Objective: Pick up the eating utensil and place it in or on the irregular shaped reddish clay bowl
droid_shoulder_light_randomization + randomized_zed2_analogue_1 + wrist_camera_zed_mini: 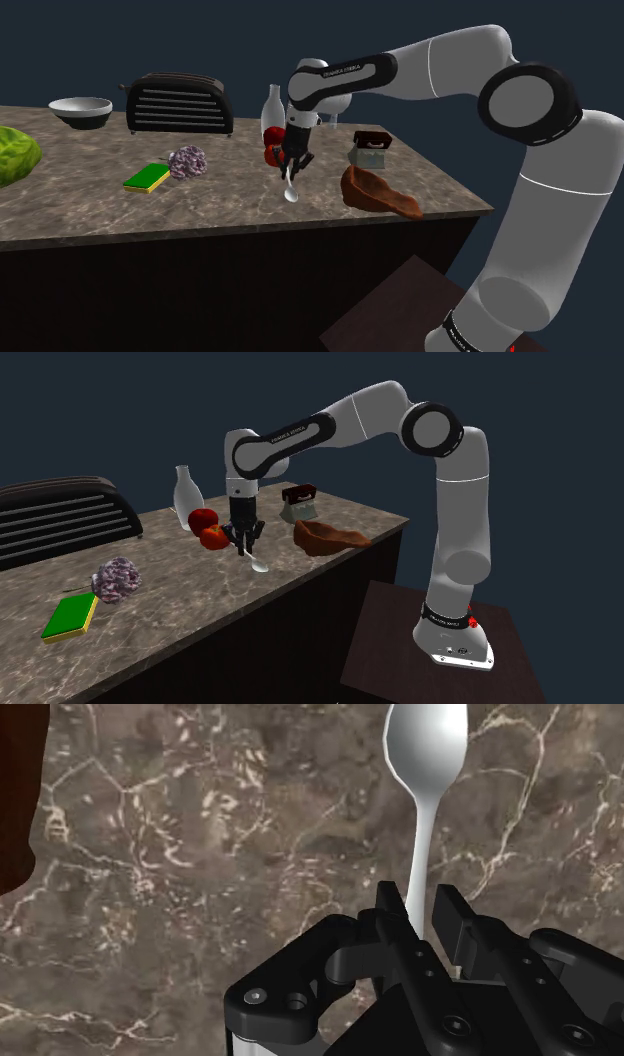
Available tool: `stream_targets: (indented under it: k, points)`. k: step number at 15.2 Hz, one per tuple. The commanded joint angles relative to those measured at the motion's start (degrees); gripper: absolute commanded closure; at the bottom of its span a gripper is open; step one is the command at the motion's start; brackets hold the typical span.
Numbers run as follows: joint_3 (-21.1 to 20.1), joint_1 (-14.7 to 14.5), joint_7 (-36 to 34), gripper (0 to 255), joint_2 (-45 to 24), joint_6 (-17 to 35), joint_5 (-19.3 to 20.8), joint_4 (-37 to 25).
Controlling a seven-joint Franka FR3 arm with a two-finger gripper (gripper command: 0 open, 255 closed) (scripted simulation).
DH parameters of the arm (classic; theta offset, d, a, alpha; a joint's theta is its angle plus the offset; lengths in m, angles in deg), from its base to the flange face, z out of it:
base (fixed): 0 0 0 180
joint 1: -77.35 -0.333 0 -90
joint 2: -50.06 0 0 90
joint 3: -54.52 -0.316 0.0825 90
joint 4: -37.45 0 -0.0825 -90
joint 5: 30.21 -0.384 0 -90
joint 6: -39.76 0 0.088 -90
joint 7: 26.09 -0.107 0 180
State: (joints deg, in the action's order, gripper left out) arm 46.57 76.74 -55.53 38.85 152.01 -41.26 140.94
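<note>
Well, the gripper (292, 168) has its black fingers pinched on the handle of the pale spoon (291, 192). The spoon hangs bowl-end down near the middle of the shoulder view, low over the marble counter (120, 215). Whether its tip touches the stone I cannot tell. The reddish-brown bowl (378, 192) sits to its right in that frame, near the counter's edge, in front of a dark box (370, 148). To carry well, I'd judge, lift first so the tip clears the bowl's uneven rim. Then travel level, grip that thin handle firmly, and release only when low over the hollow.
</note>
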Motion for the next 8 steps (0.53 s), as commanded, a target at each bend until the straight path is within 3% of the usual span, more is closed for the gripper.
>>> stream_targets:
  k: [1, 8]
  points:
    - [0.1, 0.1, -0.1, 255, 0.3, -1.5, 0.1, -1.1]
    - [0.1, 0.2, -1.0, 255, 1.3, -6.5, 0.2, -5.2]
